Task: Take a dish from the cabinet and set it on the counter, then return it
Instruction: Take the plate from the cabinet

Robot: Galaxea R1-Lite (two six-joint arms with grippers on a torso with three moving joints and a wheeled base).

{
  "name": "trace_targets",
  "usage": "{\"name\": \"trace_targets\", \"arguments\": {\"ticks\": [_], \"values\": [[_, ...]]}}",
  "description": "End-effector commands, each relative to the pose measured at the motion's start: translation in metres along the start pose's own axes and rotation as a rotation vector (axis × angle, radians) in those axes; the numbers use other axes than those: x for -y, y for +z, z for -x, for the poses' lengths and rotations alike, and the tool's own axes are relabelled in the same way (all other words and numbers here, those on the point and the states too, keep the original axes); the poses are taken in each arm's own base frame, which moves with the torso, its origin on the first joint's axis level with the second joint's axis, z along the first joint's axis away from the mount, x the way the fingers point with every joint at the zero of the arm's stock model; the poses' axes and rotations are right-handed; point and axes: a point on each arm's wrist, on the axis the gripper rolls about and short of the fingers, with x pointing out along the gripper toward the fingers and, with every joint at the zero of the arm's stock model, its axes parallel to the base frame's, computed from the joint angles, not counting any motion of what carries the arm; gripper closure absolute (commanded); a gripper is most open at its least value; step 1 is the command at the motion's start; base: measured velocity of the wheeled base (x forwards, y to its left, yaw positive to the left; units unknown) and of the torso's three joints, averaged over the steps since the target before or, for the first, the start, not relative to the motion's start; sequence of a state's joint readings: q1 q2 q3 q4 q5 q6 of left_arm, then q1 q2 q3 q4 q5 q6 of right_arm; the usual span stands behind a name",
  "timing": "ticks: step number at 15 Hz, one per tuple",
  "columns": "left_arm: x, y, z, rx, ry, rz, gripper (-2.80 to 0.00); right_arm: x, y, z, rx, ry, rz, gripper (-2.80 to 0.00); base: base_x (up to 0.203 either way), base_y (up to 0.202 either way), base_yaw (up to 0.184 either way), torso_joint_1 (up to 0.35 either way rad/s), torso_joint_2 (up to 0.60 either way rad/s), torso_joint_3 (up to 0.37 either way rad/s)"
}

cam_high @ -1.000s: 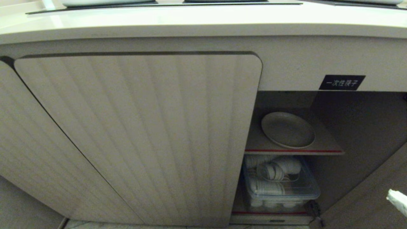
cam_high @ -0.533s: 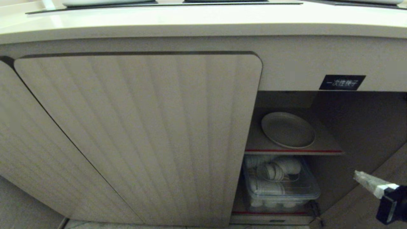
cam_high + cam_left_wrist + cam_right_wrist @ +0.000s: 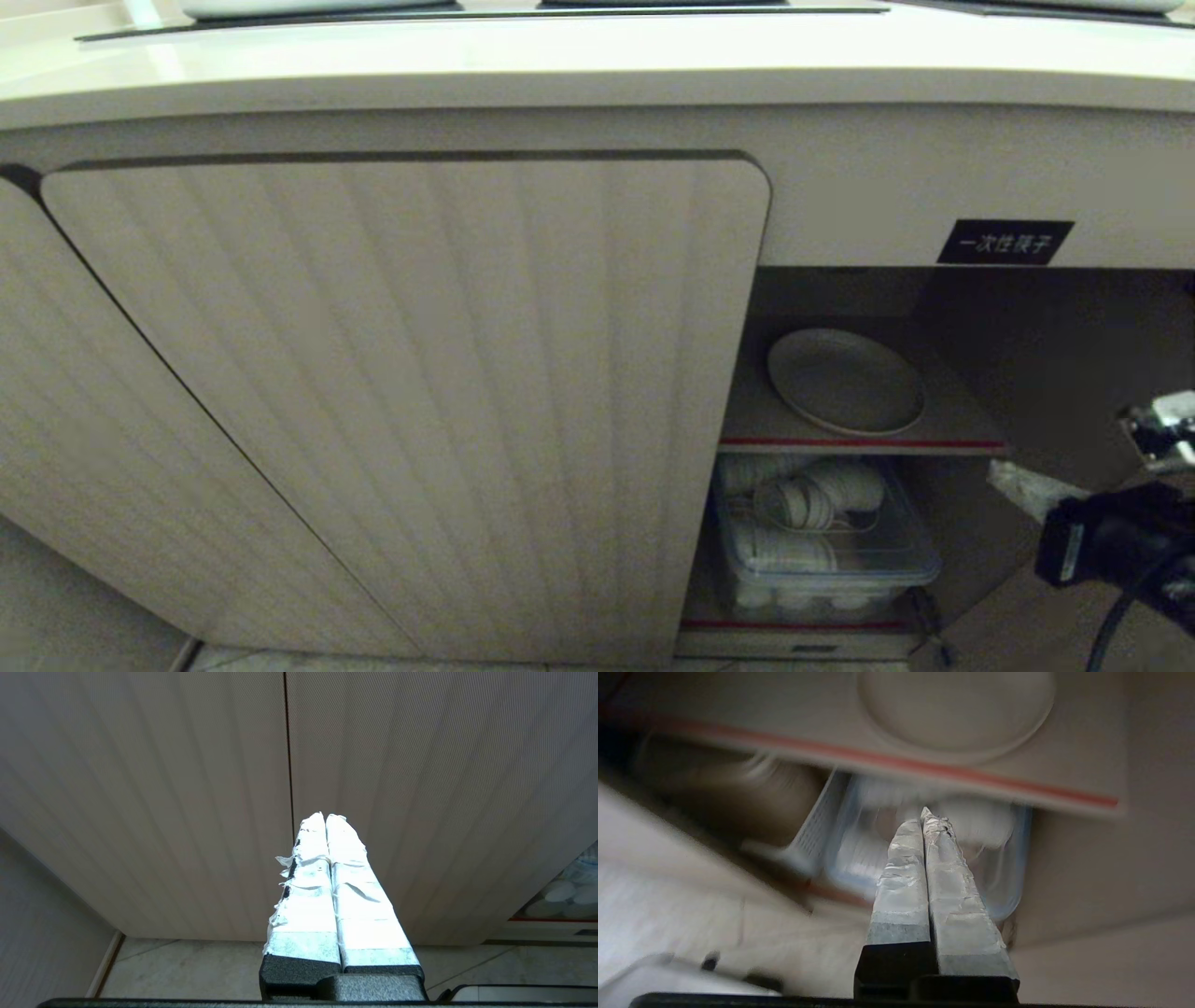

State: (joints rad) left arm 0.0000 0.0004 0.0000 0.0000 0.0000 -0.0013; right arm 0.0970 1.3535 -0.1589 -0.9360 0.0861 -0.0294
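Cabinet (image 3: pixel 401 392) open on the right, dish (image 3: pixel 845 381) on its inner shelf (image 3: pixel 952 431), untouched; right end effector (image 3: pixel 1013 483) clenched, empty, beside shelf edge; nothing on desk (image 3: pixel 597 70) yet, all steps pending.

Right gripper (image 3: pixel 1013 483) now nearer the cabinet (image 3: pixel 934 373) opening

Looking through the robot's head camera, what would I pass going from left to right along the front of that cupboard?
Closed ribbed door → dish on the inner shelf → black label → right gripper, shut, reaching in from the right edge.
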Motion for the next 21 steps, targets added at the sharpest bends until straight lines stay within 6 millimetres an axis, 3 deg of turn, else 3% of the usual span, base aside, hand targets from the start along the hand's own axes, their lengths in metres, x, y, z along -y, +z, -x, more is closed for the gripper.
{"name": "trace_targets", "arguments": {"ticks": [1, 8, 13, 21], "values": [[0.000, 0.000, 0.000, 0.000, 0.000, 0.000, 0.00, 0.003, -0.003, -0.022, -0.040, -0.045, -0.003, 0.00, 0.000, 0.000, 0.000, 0.000, 0.00, 0.000], [0.000, 0.000, 0.000, 0.000, 0.000, 0.000, 0.00, 0.009, -0.007, -0.056, -0.061, -0.193, -0.047, 0.00, 0.000, 0.000, 0.000, 0.000, 0.00, 0.000], [0.000, 0.000, 0.000, 0.000, 0.000, 0.000, 0.00, 0.013, 0.008, -0.088, -0.013, -0.241, -0.087, 0.00, 0.000, 0.000, 0.000, 0.000, 0.00, 0.000], [0.000, 0.000, 0.000, 0.000, 0.000, 0.000, 0.00, 0.017, 0.014, -0.113, -0.006, -0.265, -0.093, 0.00, 0.000, 0.000, 0.000, 0.000, 0.00, 0.000]]}}
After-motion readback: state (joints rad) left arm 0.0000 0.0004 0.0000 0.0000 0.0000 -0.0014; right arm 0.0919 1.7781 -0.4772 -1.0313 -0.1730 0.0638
